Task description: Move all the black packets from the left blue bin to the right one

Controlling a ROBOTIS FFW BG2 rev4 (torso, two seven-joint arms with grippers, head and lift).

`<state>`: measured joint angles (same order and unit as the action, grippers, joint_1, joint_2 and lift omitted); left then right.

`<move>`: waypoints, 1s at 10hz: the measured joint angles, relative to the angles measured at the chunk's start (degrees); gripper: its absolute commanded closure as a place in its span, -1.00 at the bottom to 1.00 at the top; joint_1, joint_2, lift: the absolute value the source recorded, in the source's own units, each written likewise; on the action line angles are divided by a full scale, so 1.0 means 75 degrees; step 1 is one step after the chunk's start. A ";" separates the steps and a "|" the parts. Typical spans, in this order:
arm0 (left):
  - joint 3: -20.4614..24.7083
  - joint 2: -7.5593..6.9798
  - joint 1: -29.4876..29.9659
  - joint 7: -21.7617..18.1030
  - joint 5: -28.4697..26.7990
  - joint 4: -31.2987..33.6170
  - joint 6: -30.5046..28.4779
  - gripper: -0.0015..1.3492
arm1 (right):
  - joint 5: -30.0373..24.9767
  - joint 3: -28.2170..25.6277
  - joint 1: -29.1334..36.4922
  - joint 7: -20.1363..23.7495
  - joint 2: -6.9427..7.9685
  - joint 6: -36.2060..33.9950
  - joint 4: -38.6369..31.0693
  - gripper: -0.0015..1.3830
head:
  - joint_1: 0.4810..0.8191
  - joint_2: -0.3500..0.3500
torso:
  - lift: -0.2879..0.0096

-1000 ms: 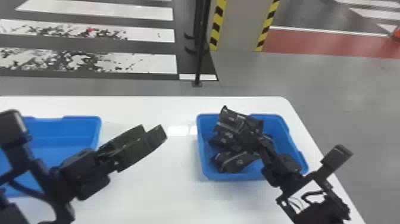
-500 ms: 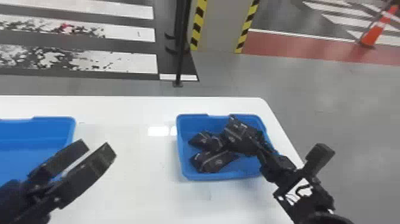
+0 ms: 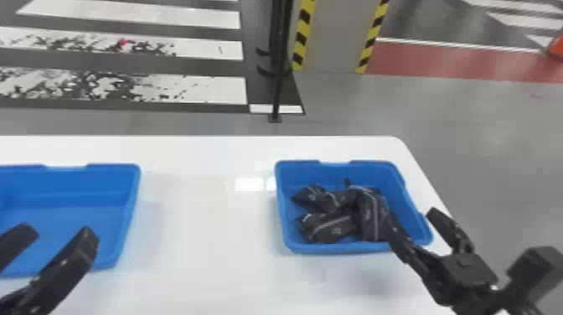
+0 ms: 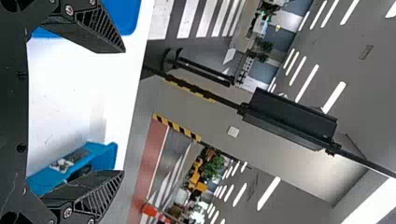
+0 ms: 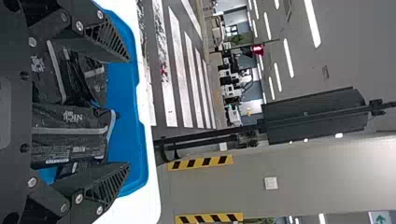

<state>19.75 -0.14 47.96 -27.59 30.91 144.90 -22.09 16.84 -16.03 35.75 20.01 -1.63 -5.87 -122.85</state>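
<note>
"Where are the packets (image 3: 331,226)?"

"Heaped in the right bin (image 3: 335,249), near the worktop's (image 3: 209,272) right edge; it keeps them together. My right gripper (image 3: 412,222) is spread by them, pinching nothing, probably to leave them loose."

"And your left gripper (image 3: 58,232)?"

"Spread too, at the left bin's (image 3: 135,180) near right corner, towards the worktop's left; probably done, as I see no packets there."
</note>
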 measured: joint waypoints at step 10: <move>-0.0456 0.0019 0.1175 0.1358 -0.1856 -0.0018 0.2158 -0.80 | -0.0501 0.1284 0.2191 -0.0524 0.0195 0.1420 -0.1504 -0.78 | 0.27 0.25 | -0.10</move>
<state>16.33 0.00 56.77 -17.40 16.99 144.77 -5.90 13.08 -6.40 52.19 16.08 -0.16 4.78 -134.13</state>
